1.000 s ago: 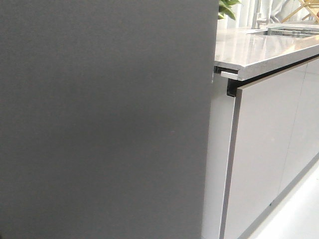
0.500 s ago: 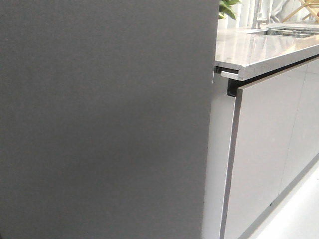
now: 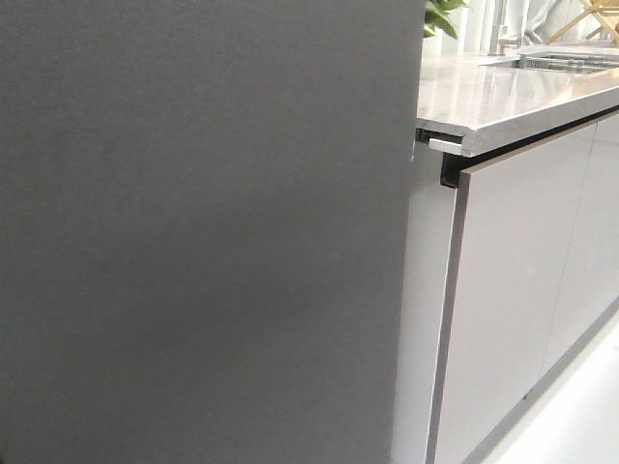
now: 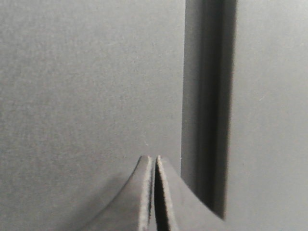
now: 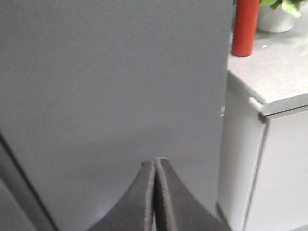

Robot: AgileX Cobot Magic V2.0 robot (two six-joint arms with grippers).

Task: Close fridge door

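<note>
The fridge door [image 3: 203, 232] fills the left two thirds of the front view as a flat, dark matte panel, cut off by the frame at top, bottom and left, so its full height and its hinge side cannot be made out. Its right edge runs just beside a pale upright panel [image 3: 421, 319], then the light grey cabinet front [image 3: 503, 300] under the near left corner of the countertop [image 3: 503, 97]. At the far edge of that counter a sink [image 3: 571, 61] shows only as a rim, its contents hidden; a green plant [image 3: 440, 14] is clipped by the top of the frame.

The left gripper [image 4: 154, 192] has its fingers pressed together, nothing between them, close to the dark surface beside a shadowed vertical seam [image 4: 207, 106].

The right gripper [image 5: 155, 197] is likewise pinched together and empty, facing the door. Beyond, a red cylinder [image 5: 245, 26] and a white pot [image 5: 279, 17] stand on the counter, both cropped.
</note>
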